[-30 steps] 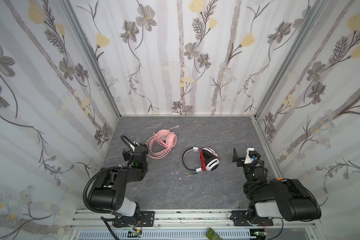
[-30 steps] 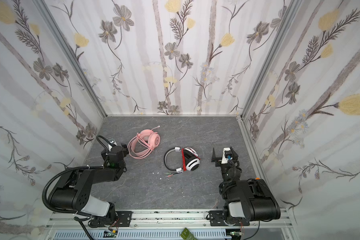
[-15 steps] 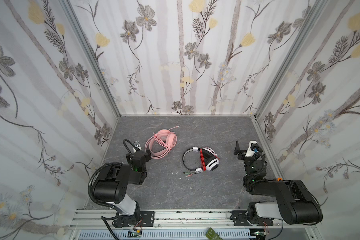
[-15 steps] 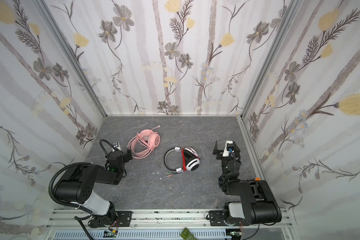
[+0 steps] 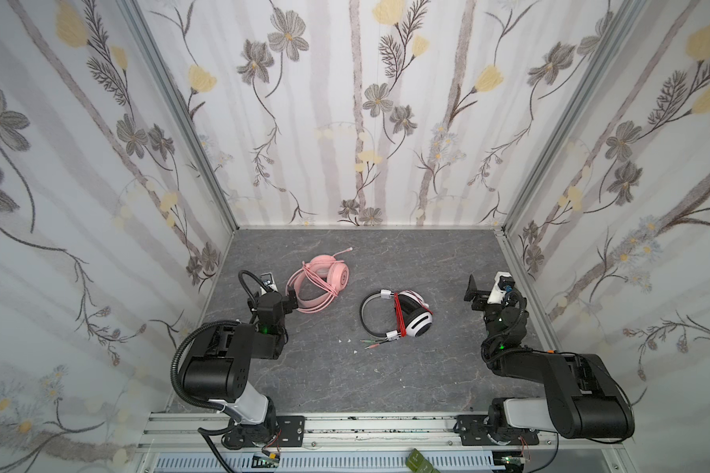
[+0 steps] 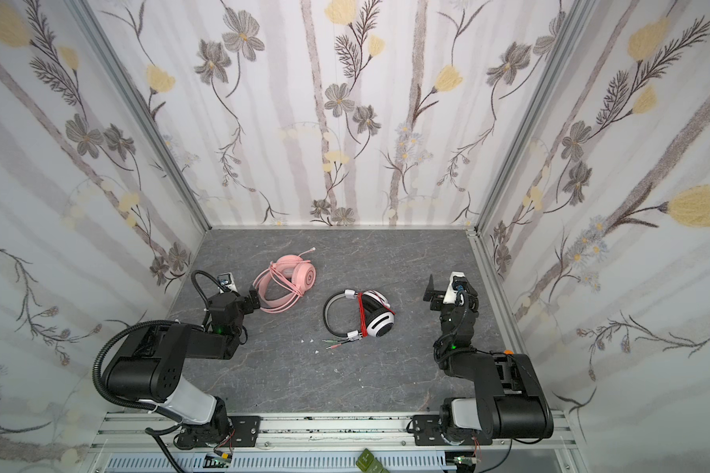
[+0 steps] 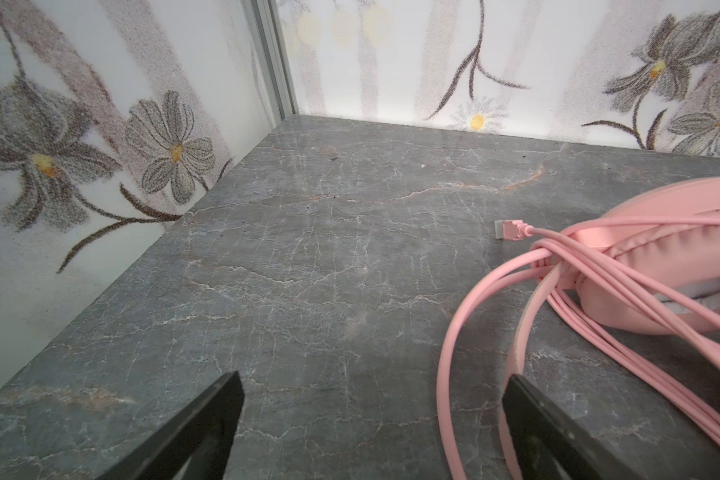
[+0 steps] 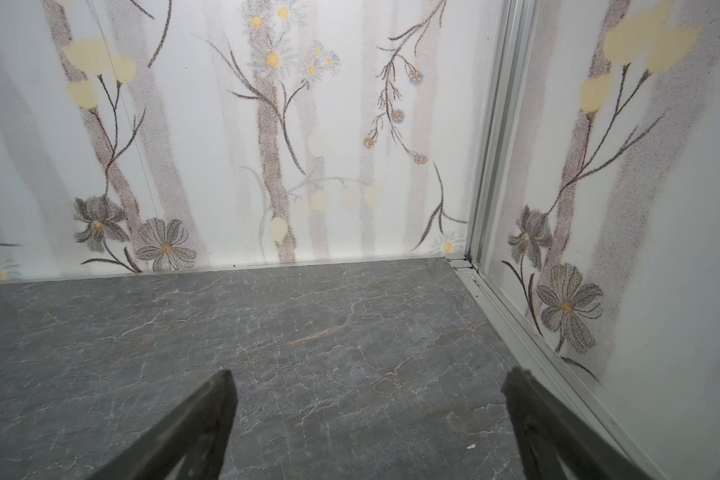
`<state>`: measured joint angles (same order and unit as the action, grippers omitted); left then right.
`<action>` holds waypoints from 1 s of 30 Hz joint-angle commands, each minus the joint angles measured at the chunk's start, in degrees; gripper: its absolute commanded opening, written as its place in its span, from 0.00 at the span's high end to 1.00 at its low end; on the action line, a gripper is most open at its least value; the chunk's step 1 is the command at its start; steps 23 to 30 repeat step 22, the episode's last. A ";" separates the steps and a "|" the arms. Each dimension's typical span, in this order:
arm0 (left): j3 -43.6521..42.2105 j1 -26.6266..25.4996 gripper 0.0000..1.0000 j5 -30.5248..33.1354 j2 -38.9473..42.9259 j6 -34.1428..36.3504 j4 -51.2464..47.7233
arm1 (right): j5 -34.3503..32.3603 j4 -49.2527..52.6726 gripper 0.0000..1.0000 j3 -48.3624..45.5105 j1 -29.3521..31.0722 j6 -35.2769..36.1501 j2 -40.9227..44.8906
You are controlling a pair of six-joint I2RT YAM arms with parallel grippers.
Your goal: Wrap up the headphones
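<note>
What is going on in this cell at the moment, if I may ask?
Two robot arms are wrapping two headsets on a grey table. Both cables look wound: the pink cable around the pink headset, and the red cable around the white-and-black headset, whose plugs trail on the table. The left gripper is open close beside the pink headset, holding nothing. The right gripper is open and empty near the right wall, apart from both.
</note>
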<state>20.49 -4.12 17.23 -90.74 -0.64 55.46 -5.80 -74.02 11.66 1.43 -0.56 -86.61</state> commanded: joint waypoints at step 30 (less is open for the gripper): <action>-0.54 -0.80 0.00 0.38 0.04 0.64 2.89 | 4.74 -0.95 0.00 0.05 -1.13 -0.22 0.04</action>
